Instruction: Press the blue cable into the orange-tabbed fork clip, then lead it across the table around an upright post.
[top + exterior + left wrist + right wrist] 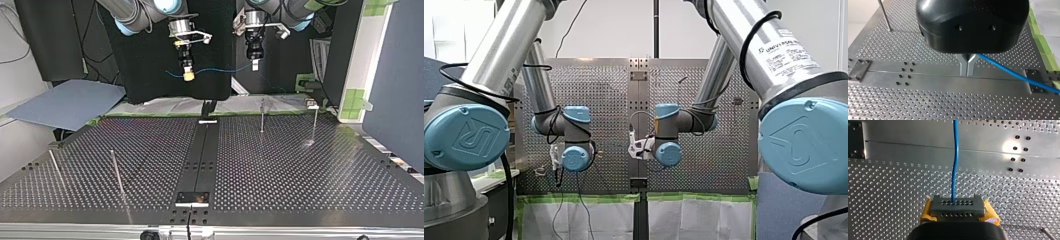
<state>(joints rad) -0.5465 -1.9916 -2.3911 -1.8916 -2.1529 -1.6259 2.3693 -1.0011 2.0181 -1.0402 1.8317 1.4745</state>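
Both grippers hang above the far edge of the perforated table (300, 170), with the blue cable (220, 71) strung in the air between them. In the left wrist view, the left gripper (967, 72) has its metal fingers pinched together on the cable, which runs off to one side over the bare centre rail (923, 75). The right gripper (958, 207), with yellow pads, is likewise clamped on the cable, which leads straight ahead from it. A short loose tail (170, 75) droops beyond that grip in the top view.

The cable looks thin, light and limp, with a smooth jacket that could slide through a loose pinch. It will probably sag wherever it is unsupported. The best holds are judged to be close on either side of the stretch to be pressed home, keeping the span short and taut.

No orange-tabbed fork clip can be made out in any view. A small fixture (312, 105) at the table's far edge is too small to identify. Two slim upright posts (262, 115) stand near the arms at the top view's right, and two more (117, 172) stand well apart at its left. Any of them could snag a slack loop as the cable crosses the table.
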